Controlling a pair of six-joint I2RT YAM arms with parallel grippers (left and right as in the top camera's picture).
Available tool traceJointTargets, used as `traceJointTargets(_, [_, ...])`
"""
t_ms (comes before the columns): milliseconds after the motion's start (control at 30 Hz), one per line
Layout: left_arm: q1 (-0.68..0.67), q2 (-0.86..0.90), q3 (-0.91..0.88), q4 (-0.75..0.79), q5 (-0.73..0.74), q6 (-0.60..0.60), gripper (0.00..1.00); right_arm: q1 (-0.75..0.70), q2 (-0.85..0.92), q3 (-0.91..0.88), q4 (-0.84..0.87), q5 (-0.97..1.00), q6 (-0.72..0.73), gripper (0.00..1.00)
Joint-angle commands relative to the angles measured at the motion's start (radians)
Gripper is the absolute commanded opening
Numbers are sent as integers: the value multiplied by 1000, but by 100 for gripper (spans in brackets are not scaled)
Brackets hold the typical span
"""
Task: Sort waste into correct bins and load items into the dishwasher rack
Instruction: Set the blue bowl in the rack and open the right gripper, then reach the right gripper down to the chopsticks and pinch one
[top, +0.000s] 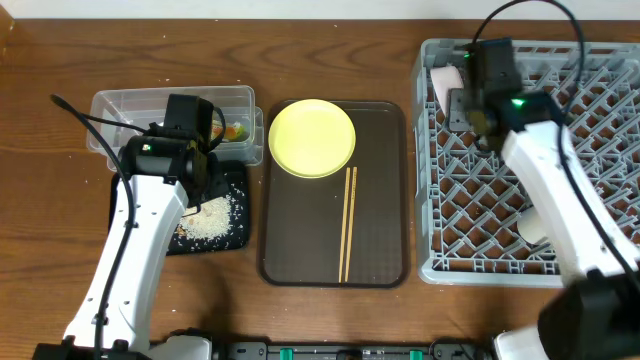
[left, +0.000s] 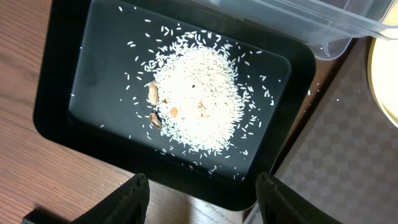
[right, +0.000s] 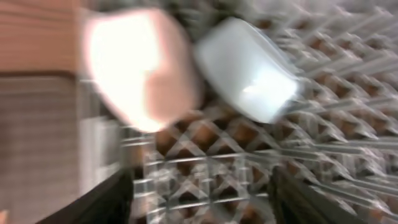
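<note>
The black tray (top: 236, 235) holds a heap of white rice (left: 199, 99) with a few brown bits. My left gripper (left: 202, 199) is open and empty above the tray's near rim; it also shows in the overhead view (top: 193, 165). The clear tub (top: 150, 105) holds the yellow-green wrapper (top: 235, 130). The yellow plate (top: 312, 138) and chopsticks (top: 347, 222) lie on the brown serving tray (top: 380, 250). My right gripper (right: 202, 199) is open and empty over the grey rack (top: 560, 170), near the pinkish-white bowl (right: 134, 68) and the light blue bowl (right: 249, 68). The right wrist view is blurred.
A white object, perhaps the cup (top: 530, 224), sits in the rack's front part, half hidden by my right arm. The clear tub's corner (left: 323, 18) and the brown serving tray's edge (left: 387, 81) border the black tray. Bare wooden table lies to the left and in front.
</note>
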Motion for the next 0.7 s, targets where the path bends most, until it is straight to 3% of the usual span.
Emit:
traceJointTargets(0, [0,3,-3,-2,-2,-14,67,10,-28,0,2,-436,-95,74])
traceJointTargets(100, [0,3,-3,-2,-2,-14,69,36,-18,0,17,-583,-98,77])
traceJointTargets(433, [0,3,-3,-3,-2,-14,70,209,114,0,72,-536,-54,75])
traceJointTargets(667, [0,3,-3,-2,-2,-13,70,295,219,0,-106,-490,162,59])
